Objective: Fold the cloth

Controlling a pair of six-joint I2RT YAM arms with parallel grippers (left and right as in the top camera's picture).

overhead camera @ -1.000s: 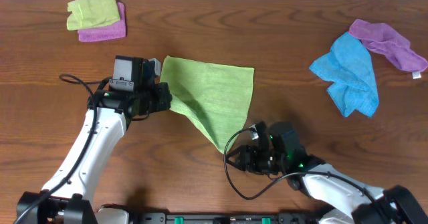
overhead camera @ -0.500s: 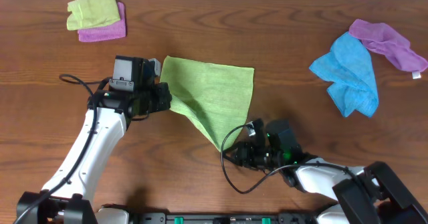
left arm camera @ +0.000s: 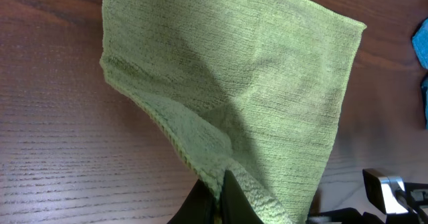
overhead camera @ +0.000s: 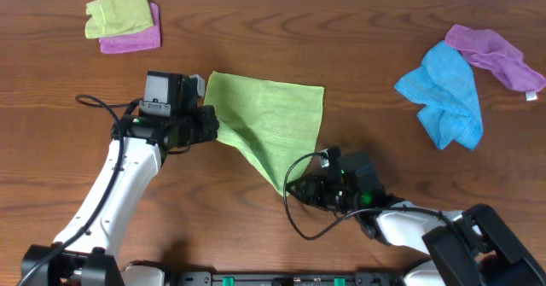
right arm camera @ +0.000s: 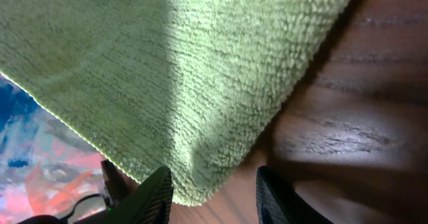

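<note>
The lime-green cloth [overhead camera: 271, 124] lies on the wooden table, partly folded into a rough triangle with its lower corner pointing at the front edge. My left gripper [overhead camera: 213, 124] is at the cloth's left side, shut on a pinched-up fold of the cloth [left arm camera: 254, 83], and the left gripper [left arm camera: 218, 184] has its fingertips pressed together on the fabric. My right gripper [overhead camera: 295, 189] is at the lower corner. In the right wrist view the cloth [right arm camera: 200, 63] has its corner tip lying between the spread fingers of my right gripper [right arm camera: 214, 196], which stands open.
A small folded green cloth [overhead camera: 118, 7] sits on a purple cloth [overhead camera: 136, 38] at the back left. At the right lie a crumpled blue cloth [overhead camera: 448, 94] and another purple cloth [overhead camera: 495, 54]. A black cable [overhead camera: 294, 226] loops by the right arm.
My right gripper has moved up to the cloth's lower corner and its jaws have narrowed around it. The left arm and the cloth have stayed still.
</note>
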